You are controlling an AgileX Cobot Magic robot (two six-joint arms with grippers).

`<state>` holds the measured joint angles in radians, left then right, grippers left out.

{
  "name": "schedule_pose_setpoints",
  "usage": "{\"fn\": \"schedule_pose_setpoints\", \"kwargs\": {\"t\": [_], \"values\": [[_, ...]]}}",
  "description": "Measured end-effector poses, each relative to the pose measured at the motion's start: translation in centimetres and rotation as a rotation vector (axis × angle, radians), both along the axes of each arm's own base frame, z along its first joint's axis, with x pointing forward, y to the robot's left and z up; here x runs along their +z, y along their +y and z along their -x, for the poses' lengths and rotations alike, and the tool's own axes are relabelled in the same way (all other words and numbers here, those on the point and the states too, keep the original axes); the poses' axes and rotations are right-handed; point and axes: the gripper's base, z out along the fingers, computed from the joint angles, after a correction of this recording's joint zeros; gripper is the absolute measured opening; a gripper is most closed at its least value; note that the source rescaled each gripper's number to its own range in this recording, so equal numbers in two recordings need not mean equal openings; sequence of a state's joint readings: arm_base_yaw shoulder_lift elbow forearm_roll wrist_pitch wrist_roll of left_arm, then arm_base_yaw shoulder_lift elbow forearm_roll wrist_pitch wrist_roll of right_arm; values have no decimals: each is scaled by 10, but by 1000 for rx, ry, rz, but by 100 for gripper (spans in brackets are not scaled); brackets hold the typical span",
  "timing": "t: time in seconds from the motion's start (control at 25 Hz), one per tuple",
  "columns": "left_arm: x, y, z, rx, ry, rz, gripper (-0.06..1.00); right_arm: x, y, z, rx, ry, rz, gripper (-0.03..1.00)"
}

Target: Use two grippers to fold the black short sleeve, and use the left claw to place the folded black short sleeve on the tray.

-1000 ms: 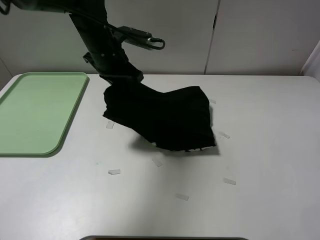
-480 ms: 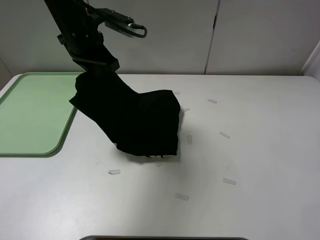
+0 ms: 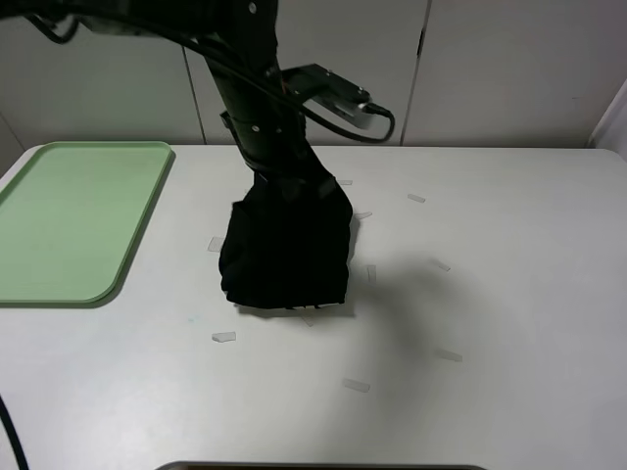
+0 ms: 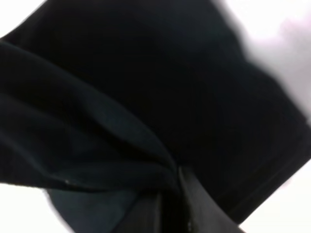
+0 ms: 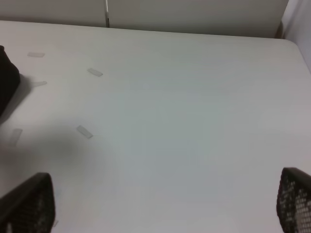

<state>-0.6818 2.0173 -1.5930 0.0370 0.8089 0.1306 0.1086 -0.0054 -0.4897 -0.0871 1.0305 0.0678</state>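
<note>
Wide-spread right hand (image 5: 160, 201) over white table (image 5: 194, 97), tape scraps (image 5: 95, 72), black short sleeve (image 5: 6, 80).

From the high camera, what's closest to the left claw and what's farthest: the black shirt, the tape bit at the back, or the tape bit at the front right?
Starting from the left claw:
1. black shirt: held, hanging right under it.
2. back tape bit: off to the right, farther back.
3. front-right tape bit: right and well forward.
</note>
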Motion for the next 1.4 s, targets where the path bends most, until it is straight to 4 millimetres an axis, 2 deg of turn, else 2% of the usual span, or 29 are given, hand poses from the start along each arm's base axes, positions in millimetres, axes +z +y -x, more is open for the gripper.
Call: {"fn": "schedule_pose_setpoints", "kwargs": {"t": [0.12, 0.28, 0.4, 0.48, 0.52, 0.6, 0.72, 0.84, 1.04, 1.12, 1.24, 1.4], "values": [[-19, -22, 6, -21, 8, 34, 0, 0, 0, 0, 0, 0, 0, 100], [-41, -39, 9, -31, 10, 67, 0, 0, 0, 0, 0, 0, 0, 100], [-46, -46, 9, -21, -4, 90, 1, 0, 0, 0, 0, 0, 0, 100], [-46, -48, 9, -13, -15, 115, 6, 0, 0, 0, 0, 0, 0, 100], [-45, -50, 8, -7, -22, 133, 13, 0, 0, 0, 0, 0, 0, 100], [-44, -53, 7, 3, -35, 168, 36, 0, 0, 0, 0, 0, 0, 100], [-41, -58, 7, 26, -43, 224, 81, 0, 0, 0, 0, 0, 0, 100], [-27, -59, 10, 52, -35, 282, 95, 0, 0, 0, 0, 0, 0, 100], [26, -47, 17, 43, -101, 343, 99, 0, 0, 0, 0, 0, 0, 100], [36, -39, 15, 45, -115, 331, 99, 0, 0, 0, 0, 0, 0, 100], [35, -29, 9, 62, -104, 300, 99, 0, 0, 0, 0, 0, 0, 100], [19, -13, 0, 84, -35, 209, 99, 0, 0, 0, 0, 0, 0, 100]]}}
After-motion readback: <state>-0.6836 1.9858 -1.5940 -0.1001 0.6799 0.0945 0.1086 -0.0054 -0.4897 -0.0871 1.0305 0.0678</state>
